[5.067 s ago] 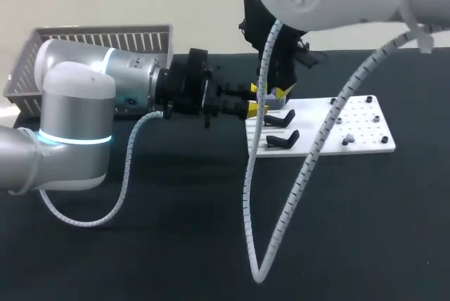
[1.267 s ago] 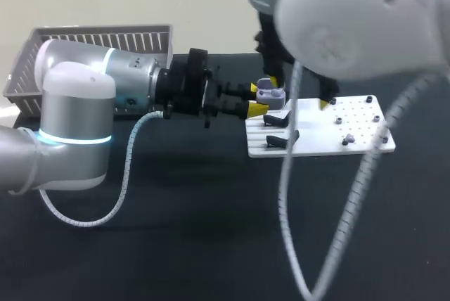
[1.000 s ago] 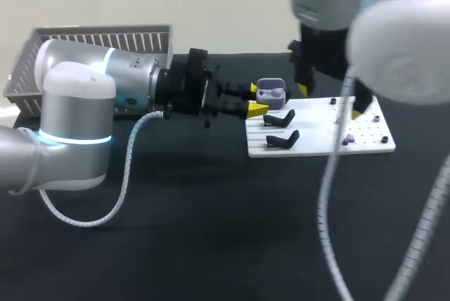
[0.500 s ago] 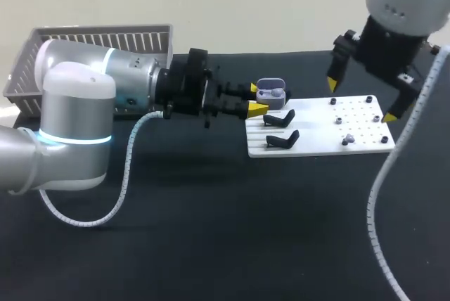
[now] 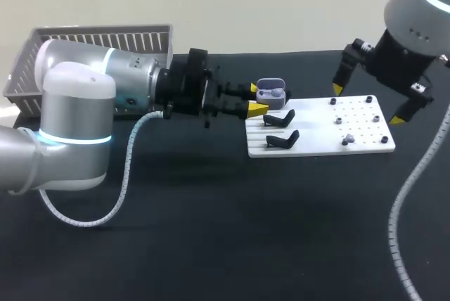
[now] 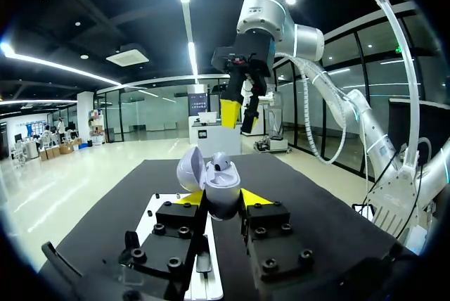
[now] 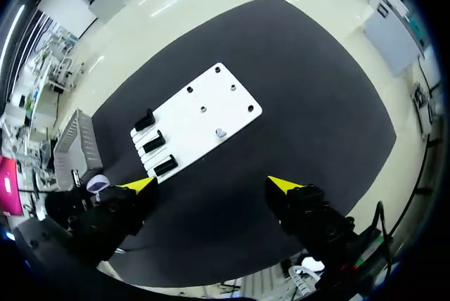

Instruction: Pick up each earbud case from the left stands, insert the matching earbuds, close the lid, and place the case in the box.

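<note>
— Where is the earbud case?
— The left tool grips it from two sides. The lid is open, an earbud sits inside, just beside the white board.
— And the right tool?
— Its fingers stand wide apart, above the board's right end.

table: black | white board: lying flat on it

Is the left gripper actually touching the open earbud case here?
Touching. The left wrist view shows the left gripper with its fingers pressed against both sides of the earbud case.
</note>
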Controlling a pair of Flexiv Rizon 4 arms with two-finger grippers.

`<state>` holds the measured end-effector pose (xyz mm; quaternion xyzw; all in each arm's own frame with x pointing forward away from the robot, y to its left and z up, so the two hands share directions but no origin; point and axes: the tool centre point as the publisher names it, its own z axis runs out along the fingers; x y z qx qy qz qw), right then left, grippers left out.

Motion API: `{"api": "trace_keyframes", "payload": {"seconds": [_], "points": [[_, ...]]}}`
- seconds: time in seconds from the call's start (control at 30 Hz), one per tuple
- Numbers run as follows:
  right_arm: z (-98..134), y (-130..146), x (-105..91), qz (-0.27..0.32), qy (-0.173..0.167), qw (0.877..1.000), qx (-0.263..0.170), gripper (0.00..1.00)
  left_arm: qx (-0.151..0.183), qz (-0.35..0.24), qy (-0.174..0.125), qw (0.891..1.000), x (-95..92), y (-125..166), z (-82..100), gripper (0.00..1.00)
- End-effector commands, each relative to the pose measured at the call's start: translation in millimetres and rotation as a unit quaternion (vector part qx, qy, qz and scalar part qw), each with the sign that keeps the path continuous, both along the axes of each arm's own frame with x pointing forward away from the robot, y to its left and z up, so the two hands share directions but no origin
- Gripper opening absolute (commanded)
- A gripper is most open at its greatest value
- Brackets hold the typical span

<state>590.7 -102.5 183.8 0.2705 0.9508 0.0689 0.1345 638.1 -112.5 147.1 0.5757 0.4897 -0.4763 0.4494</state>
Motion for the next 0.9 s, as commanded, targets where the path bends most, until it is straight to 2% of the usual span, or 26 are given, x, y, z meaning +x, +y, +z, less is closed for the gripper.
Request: {"api": "trace_keyframes", "payload": {"seconds": [0.03,0.17,0.37,0.53,0.73,0.9], "points": [[-12.1,2.7,6.2,0.041,0.006,0.998,-0.037,1.00,-0.001,0.001,-0.001,1.000,-0.5,0.1,-0.9,0.00],[-27.4,0.9,11.8,0.074,0.033,0.996,-0.037,1.00,-0.001,0.001,-0.001,1.000,-0.5,0.1,-0.9,0.00],[-51.5,4.0,19.0,0.084,0.059,0.994,-0.038,1.00,-0.001,0.001,-0.001,1.000,-0.5,0.1,-0.9,0.00],[-67.2,-1.6,24.7,0.086,0.071,0.994,-0.022,1.00,-0.001,0.001,-0.001,1.000,-0.5,0.1,-0.9,0.00],[-78.8,-6.9,27.7,0.081,0.069,0.994,-0.036,1.00,-0.001,0.001,-0.001,1.000,-0.5,0.1,-0.9,0.00],[-97.2,-12.0,33.1,0.072,0.077,0.994,-0.036,1.00,-0.001,0.001,-0.001,1.000,-0.5,0.1,-0.9,0.00]]}}
